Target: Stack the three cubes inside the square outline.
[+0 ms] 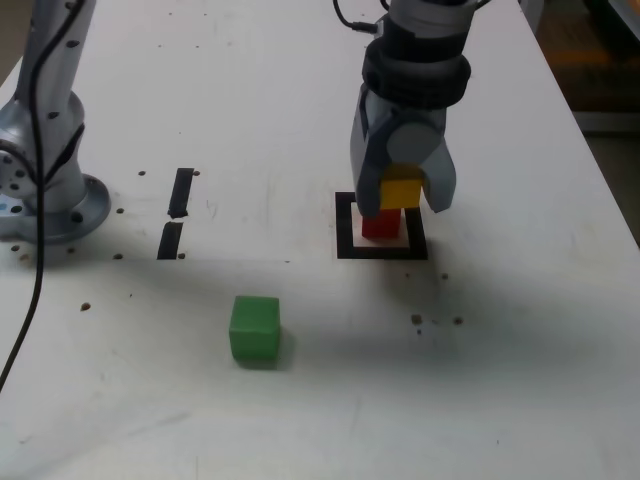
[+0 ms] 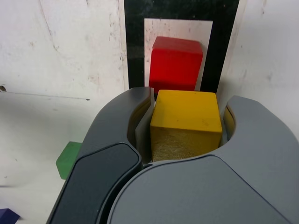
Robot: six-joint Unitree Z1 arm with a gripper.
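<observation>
In the exterior view: gripper [image 1: 403, 192] clamped on the yellow cube [image 1: 401, 189] just above the red cube [image 1: 380, 224] inside the square outline [image 1: 345, 232]; green cube [image 1: 254, 328] apart on the white bench [image 1: 520, 380], toward that view's left.

In the wrist view: fingers [image 2: 140, 122] pressed against both sides of the yellow cube [image 2: 187, 123], red cube [image 2: 175, 64] within the outline [image 2: 133, 46] beyond.

The small red solid cube [image 1: 380, 226] sits inside the flat black-bordered square outline [image 1: 345, 225]; the small yellow solid cube [image 1: 401, 189] hangs just above it, between the jaws of the grey two-jawed gripper [image 1: 403, 190]; the small green solid cube [image 1: 254, 328] lies well apart, at about eight o'clock from the outline in the exterior view; two short black bar marks [image 1: 181, 192] lie at nine o'clock.
</observation>
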